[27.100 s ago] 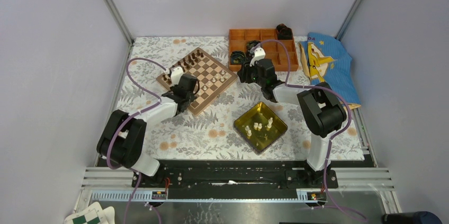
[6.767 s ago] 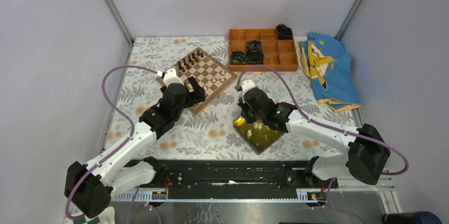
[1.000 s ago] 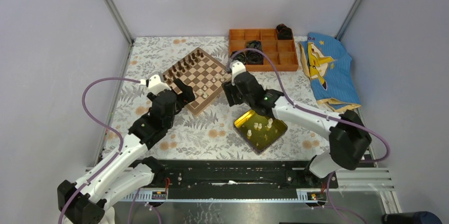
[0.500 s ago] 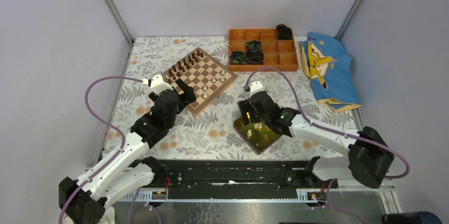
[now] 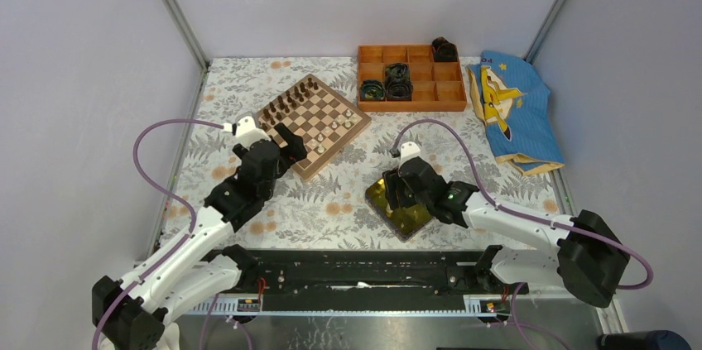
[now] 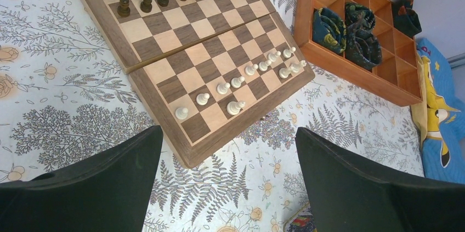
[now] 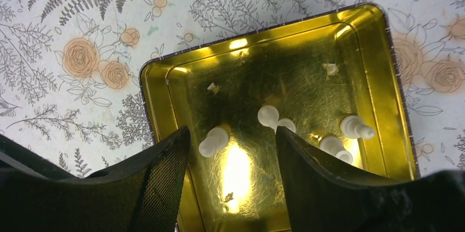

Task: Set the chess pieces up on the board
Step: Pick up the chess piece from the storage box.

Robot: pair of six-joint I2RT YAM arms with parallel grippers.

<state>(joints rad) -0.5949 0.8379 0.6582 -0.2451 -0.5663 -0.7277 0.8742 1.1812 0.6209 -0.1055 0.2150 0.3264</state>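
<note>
Several chess pieces (image 7: 268,116) in yellow tray (image 7: 164,86); right gripper (image 7: 231,133) has shifted over it, spread, seemingly empty; left gripper (image 6: 228,131) raised, gaping, empty.

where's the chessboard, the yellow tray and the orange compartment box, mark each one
chessboard (image 6: 189,78): left wrist view, a bare square near the fold
yellow tray (image 7: 290,73): right wrist view, bare floor of the tray
orange compartment box (image 6: 351,75): left wrist view, its near outer wall

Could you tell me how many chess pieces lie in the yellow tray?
4 chess pieces: one left of centre, one central, two near the tray's right wall. The right end effector may hide others.
</note>
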